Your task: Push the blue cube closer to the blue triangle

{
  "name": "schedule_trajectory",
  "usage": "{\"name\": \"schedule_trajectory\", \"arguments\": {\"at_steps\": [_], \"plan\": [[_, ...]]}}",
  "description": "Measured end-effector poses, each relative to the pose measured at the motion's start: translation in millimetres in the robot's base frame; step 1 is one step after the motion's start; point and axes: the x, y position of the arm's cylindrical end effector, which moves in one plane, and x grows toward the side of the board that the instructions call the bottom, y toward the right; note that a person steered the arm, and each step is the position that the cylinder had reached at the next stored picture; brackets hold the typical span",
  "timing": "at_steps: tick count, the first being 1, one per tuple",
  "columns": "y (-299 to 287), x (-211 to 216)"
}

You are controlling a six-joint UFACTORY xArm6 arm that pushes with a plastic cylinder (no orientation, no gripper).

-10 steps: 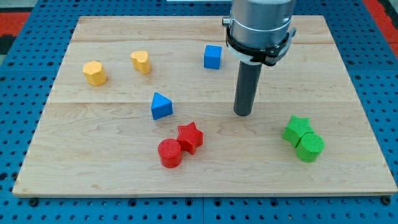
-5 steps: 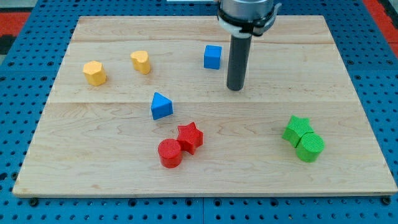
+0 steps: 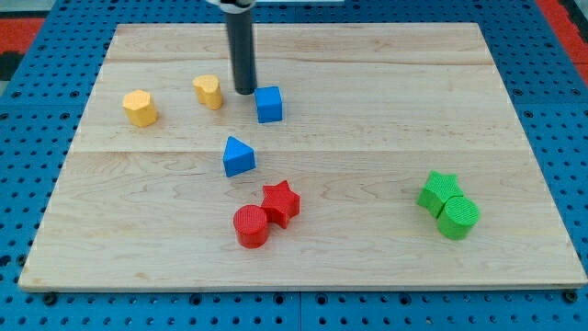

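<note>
The blue cube (image 3: 269,104) lies on the wooden board (image 3: 386,119), up and to the right of the blue triangle (image 3: 238,156), with a gap between them. My tip (image 3: 244,91) stands just to the upper left of the blue cube, close to its corner, between the cube and a yellow block. The rod runs straight up out of the view's top.
A yellow heart-like block (image 3: 209,91) sits left of my tip, and a yellow hexagon-like block (image 3: 140,108) further left. A red star (image 3: 281,202) and red cylinder (image 3: 251,226) touch below the triangle. A green star (image 3: 438,191) and green block (image 3: 457,218) sit at the right.
My tip swept from the view's right to the upper left, past the cube. The blue cube moved left and down, nearer the blue triangle. The other blocks stayed put.
</note>
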Motion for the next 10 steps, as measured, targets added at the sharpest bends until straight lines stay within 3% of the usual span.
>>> {"name": "schedule_trajectory", "arguments": {"at_steps": [2,6,8,10], "plan": [[9,-17],[-6,8],[62,0],[68,83]]}}
